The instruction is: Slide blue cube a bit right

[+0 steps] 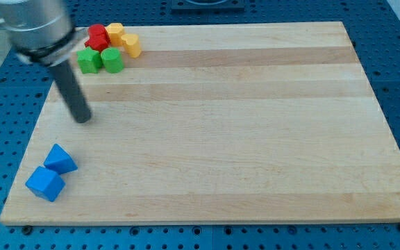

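Nothing of the push looks done yet. The blue cube (45, 183) sits near the board's (255, 139) bottom-left corner, touching a second blue block (61, 159) — a wedge-like shape, I judge — just above it toward the view's right. My tip (83, 119) is moving fast, low over the wood, well above both, near the left edge, touching neither. I carry no fingers, only a bare rod, so nothing spreads or pinches. What is left: get to the cube's left face and push right. At the top-left corner a cluster — red (98, 37), two yellow (123, 39), two green (101, 60) — is packed tight, shapes hard to make out, and my blurred arm covers its edge.
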